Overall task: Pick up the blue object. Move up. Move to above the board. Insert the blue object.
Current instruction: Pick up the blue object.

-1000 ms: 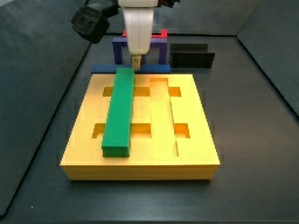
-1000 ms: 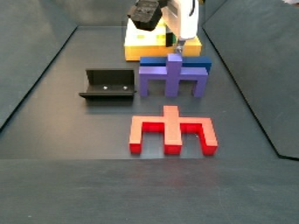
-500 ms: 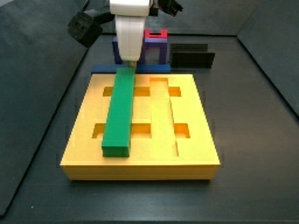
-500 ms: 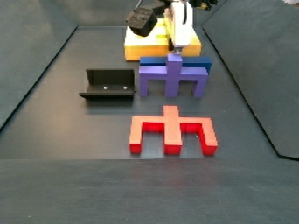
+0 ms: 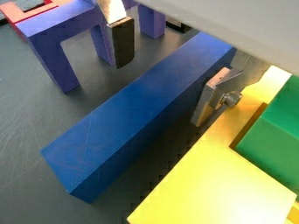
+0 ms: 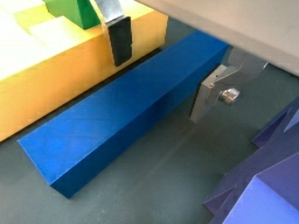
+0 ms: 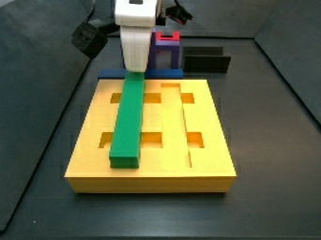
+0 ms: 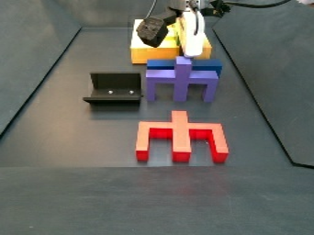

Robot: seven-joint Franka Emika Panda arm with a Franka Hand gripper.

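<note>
The blue object is a long blue bar lying flat on the dark floor between the board and a purple forked block. In both wrist views my gripper is open and stands astride the bar, one dark-padded finger on the board side and the other finger on the purple block's side. A gap shows beside the padded finger. In a side view the gripper hangs just behind the board's far edge, over the blue object. A green bar lies in a groove of the board.
A red forked block lies on the floor in front of the purple forked block. The black fixture stands to the side of them. Dark walls ring the floor.
The gripper has come down a little over the blue object. Its jaws stay open and the bar has not moved.
</note>
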